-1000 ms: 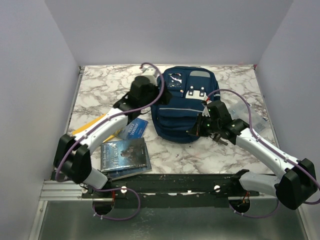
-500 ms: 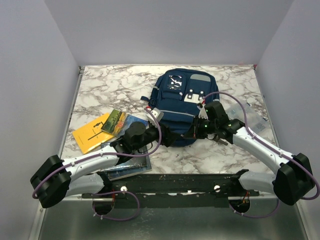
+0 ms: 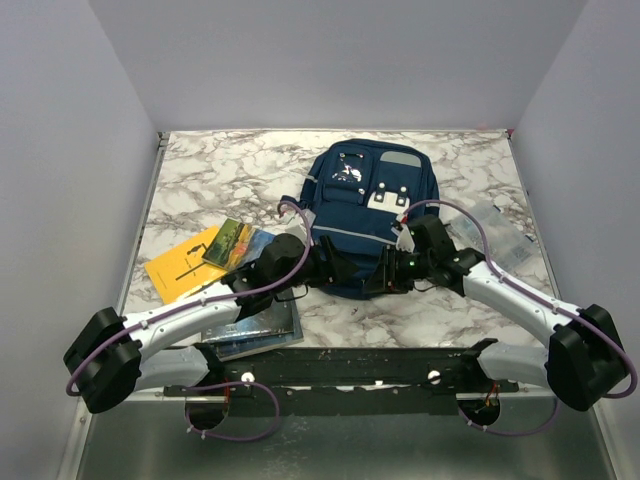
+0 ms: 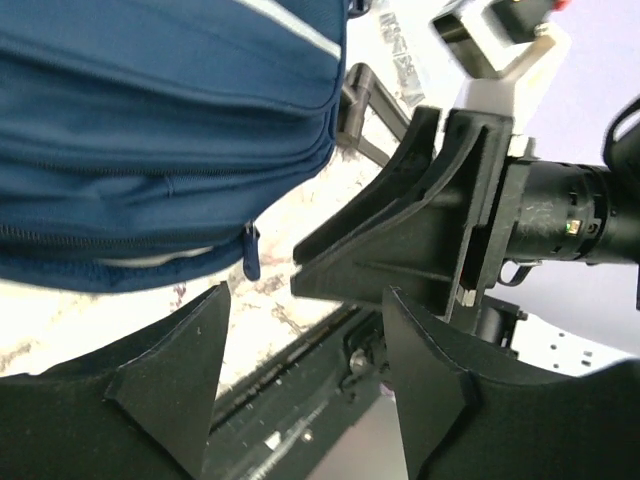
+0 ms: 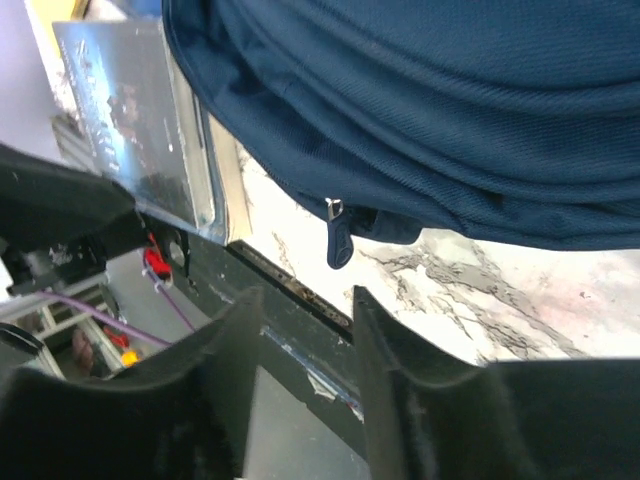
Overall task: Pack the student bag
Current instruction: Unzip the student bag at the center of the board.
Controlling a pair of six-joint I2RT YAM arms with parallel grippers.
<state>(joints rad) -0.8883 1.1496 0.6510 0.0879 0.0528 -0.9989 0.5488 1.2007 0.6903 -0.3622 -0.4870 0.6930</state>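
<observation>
The student bag (image 3: 368, 205) is a navy backpack with grey stripes and white clips, lying flat mid-table. Both grippers sit at its near edge, facing each other. My left gripper (image 3: 335, 270) is open and empty (image 4: 305, 340); the bag's zipped edge (image 4: 150, 120) and a blue zipper pull (image 4: 250, 255) lie just beyond its fingertips. My right gripper (image 3: 385, 272) is open too (image 5: 305, 310). The same blue zipper pull (image 5: 338, 240) hangs from the bag (image 5: 450, 110) just past its fingertips, untouched.
Left of the bag lie a yellow book (image 3: 180, 265), a small green-covered book (image 3: 228, 240) on a blue one (image 3: 258, 245), and a dark-covered book (image 3: 255, 322) near the front edge. A clear plastic case (image 3: 497, 225) sits right of the bag.
The left arm swung from the bag's far left corner down to its near edge, jaws narrowing slightly. The right gripper, shut before, has opened beside the zipper pull.
</observation>
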